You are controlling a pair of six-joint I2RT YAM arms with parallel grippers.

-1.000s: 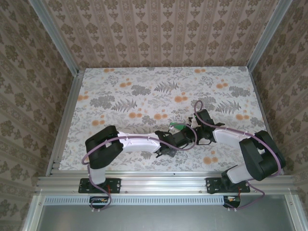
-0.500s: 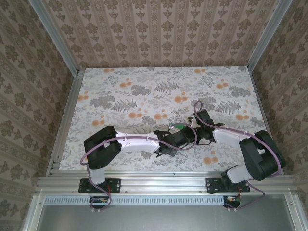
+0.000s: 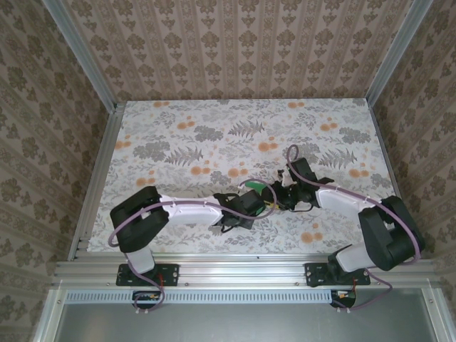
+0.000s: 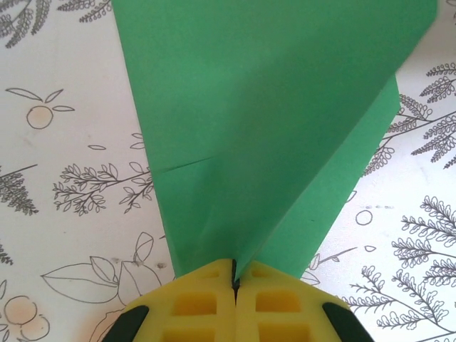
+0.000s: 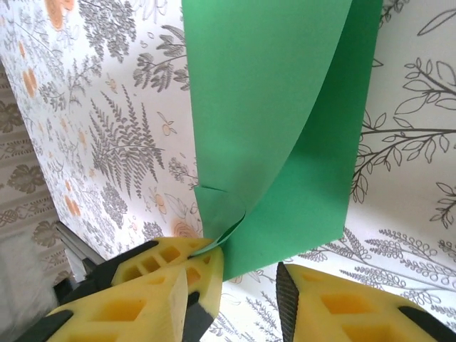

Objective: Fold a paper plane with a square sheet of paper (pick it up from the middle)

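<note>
The square sheet of paper (image 4: 271,107) is bright green and folded along a crease, its two layers spreading away from the fingers. My left gripper (image 4: 234,274) is shut on its near corner, the yellow fingertips pressed together on the fold. In the right wrist view the paper (image 5: 285,107) hangs just above the floral table, curled at its lower tip, where the left gripper's yellow fingers (image 5: 214,260) pinch it. My right gripper (image 5: 239,306) stands open beside that tip, its pads off the paper. From above, a sliver of green paper (image 3: 254,186) shows between left gripper (image 3: 255,201) and right gripper (image 3: 282,199).
The floral-patterned tabletop (image 3: 214,142) stretches behind both arms, bounded by aluminium rails and patterned walls. The two grippers meet near the table's front middle, close together.
My right gripper has opened and let go of the paper. The left gripper has closed fully on it, and the left arm has shifted a little to the left.
</note>
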